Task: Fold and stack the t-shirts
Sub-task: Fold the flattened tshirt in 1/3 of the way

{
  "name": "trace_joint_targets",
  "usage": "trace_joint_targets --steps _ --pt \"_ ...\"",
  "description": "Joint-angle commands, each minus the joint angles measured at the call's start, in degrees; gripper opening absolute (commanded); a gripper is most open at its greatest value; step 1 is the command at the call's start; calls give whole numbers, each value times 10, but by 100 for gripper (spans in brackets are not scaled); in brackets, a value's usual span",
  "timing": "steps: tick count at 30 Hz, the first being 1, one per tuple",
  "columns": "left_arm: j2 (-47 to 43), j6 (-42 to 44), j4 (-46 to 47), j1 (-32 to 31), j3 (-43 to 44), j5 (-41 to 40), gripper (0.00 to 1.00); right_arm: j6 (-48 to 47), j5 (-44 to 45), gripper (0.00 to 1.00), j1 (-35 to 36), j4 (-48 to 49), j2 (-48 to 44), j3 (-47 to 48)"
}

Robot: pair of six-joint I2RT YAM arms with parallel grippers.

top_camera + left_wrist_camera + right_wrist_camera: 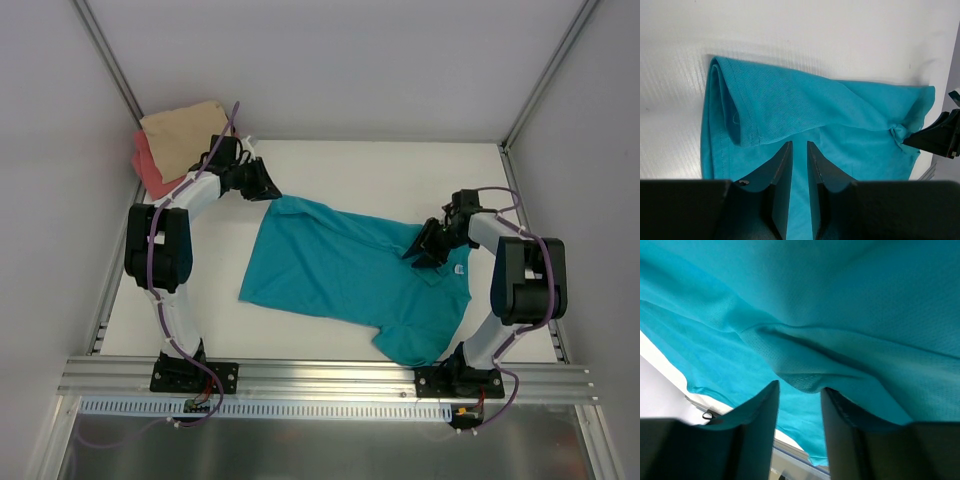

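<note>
The teal t-shirt point(340, 270) lies spread across the middle of the white table point(400, 170), its small white neck label point(457, 268) near the right arm. My left gripper point(268, 190) sits at the shirt's far-left corner. In the left wrist view its jaws point(799, 145) are nearly together above the teal cloth point(815, 105) with nothing in the narrow gap, beside a folded-over hem. My right gripper point(420, 250) is at the collar end. Its jaws point(800, 387) stand apart, and a fold of the shirt point(840, 300) dips between the tips. From the left wrist, the right gripper point(940, 137) meets bunched cloth.
The tan-beige t-shirt point(180, 135) lies folded on the coral-pink t-shirt point(150, 170) in the back-left corner, just behind the left arm. Grey walls with metal posts point(110, 60) enclose the table. An aluminium rail point(330, 375) carries both arm bases along the near edge.
</note>
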Motion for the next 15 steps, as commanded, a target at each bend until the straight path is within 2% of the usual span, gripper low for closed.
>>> trace_joint_targets --steps 1,4,8,9,10,15 --pt "-38 2 8 4 -3 17 19 -8 22 40 2 4 2 27" --pt "-35 1 9 5 -1 19 19 -8 27 34 2 3 4 34" --pt "-32 0 10 7 0 20 19 -8 28 15 2 6 6 36" --pt "-32 0 10 7 -1 20 19 -8 27 5 2 8 9 37" --pt "-32 0 10 7 -1 20 19 -7 27 1 2 9 9 37" --pt "-32 0 11 8 -6 21 19 -7 12 0 2 10 -1 36"
